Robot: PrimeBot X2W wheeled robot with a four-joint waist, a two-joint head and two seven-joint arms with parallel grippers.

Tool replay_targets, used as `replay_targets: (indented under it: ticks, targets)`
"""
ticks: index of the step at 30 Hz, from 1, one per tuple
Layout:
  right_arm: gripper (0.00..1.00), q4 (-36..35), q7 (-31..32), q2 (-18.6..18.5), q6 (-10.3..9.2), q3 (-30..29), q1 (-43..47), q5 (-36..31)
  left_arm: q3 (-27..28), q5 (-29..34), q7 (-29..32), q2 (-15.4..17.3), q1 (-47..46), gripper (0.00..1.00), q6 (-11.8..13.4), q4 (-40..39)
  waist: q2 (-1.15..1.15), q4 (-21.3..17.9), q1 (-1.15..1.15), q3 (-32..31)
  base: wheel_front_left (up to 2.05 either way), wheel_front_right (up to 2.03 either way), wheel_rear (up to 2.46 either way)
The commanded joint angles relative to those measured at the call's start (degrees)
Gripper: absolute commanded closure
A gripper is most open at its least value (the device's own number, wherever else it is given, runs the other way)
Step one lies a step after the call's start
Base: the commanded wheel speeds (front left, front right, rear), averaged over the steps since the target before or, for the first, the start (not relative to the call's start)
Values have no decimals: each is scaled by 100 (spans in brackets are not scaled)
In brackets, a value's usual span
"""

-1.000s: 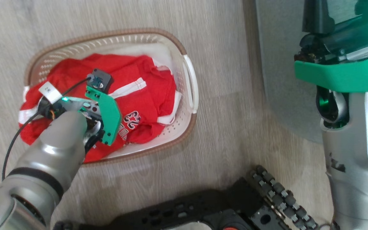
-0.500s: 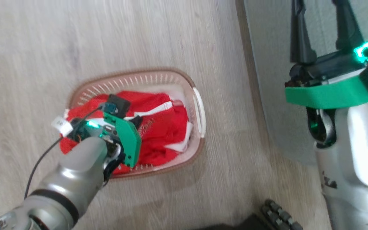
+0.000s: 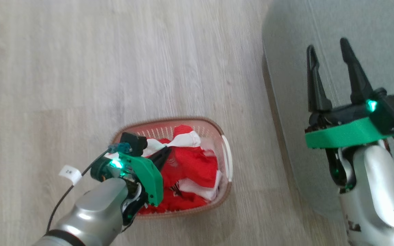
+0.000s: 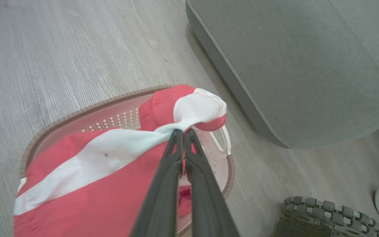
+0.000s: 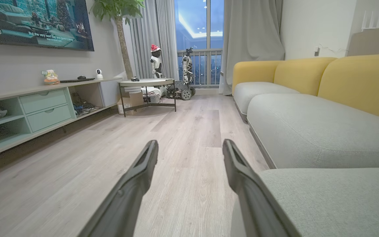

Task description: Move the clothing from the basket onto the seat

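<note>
L gripper (image 4: 183, 132) pinches a bunched fold of red-white jersey (image 4: 87, 184) over the basket (image 4: 77, 114), prob light, limp & droopy; R gripper (image 3: 327, 46) gapes wide, nothing held, by the seat (image 3: 371, 27).

Head view: high, faces steeply down on pale wood-plank floor (image 3: 80, 68). Left wrist view: close, angled down along left tool (image 4: 183, 132). Both share oval cream perforated basket with brown rim (image 3: 197, 119), red-and-white thin-fabric clothing (image 3: 197, 167), grey-green fabric sofa cushion (image 3: 337, 27) edge. Right wrist view: low, level, faces along floor beside cushion.
</note>
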Motion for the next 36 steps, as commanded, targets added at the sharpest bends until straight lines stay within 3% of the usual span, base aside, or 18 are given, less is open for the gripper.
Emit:
replay_targets:
  ticks: [1,10,19,29,36]
  targets:
    - [0,-177,-36,-49,-1,109,4,49,159,-40,-83,103,-65,100,-35,-117,-1,199,1,-319,0,0,0]
    - [0,-72,-36,-138,-1,154,417,184,609,-105,-266,262,37,100,-22,-767,-1,435,1,-980,0,0,0]
    - [0,-112,-36,-111,-1,204,928,284,1755,84,-273,607,269,100,257,-2343,-1,538,1,-1455,0,0,0]
    - [0,-123,-36,-69,-1,462,1246,355,2273,153,-264,981,175,100,668,-3963,-1,495,1,-1670,0,0,0]
    - [0,-143,-36,-121,-1,761,1323,423,2470,162,-117,1075,-125,100,964,-4749,-1,517,1,-1666,0,0,0]
